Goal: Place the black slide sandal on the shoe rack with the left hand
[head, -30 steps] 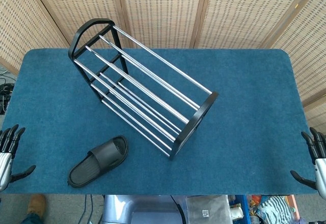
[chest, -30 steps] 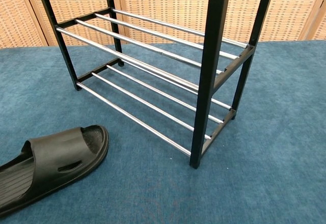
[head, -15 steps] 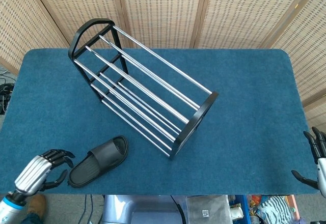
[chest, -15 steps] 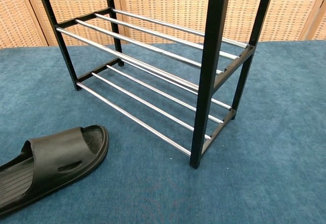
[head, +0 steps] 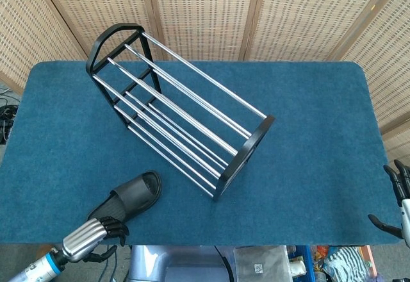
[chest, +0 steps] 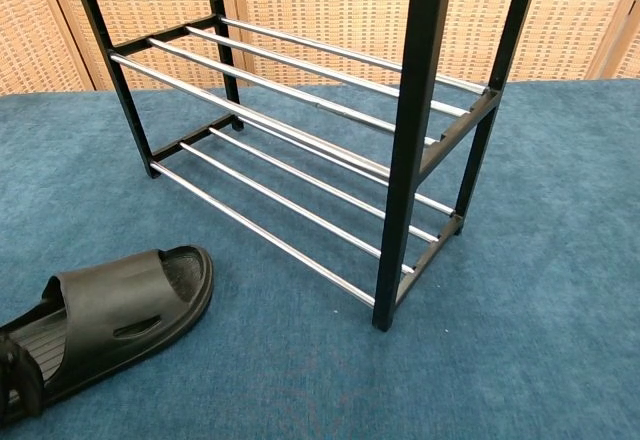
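Sandal: the black slide sandal (head: 128, 200) lies flat on the blue-carpeted bench (head: 307, 134) at the lower left of the head view, toe end toward the rack, strap up.
Left robot hand: the left robot hand (head: 96, 231) sits at the sandal's heel end at the bottom left edge, fingers curled down over it; whether they have closed on the heel cannot be told. The chest view shows only dark fingertips (chest: 20, 380) at the heel in its lower left corner.
Why there: the heel is the end nearest the bench edge, probably the easiest part to grasp from that side.
Shoe rack: the three-tier black shoe rack (head: 179, 112) with chrome bars runs diagonally from upper left to centre, its shelves empty, near the sandal but apart from it.
Right robot hand: the right robot hand (head: 396, 202) hangs at the lower right edge, fingers spread, holding nothing, clear of the work.
Stage: grasp likely beginning; lift not yet made.
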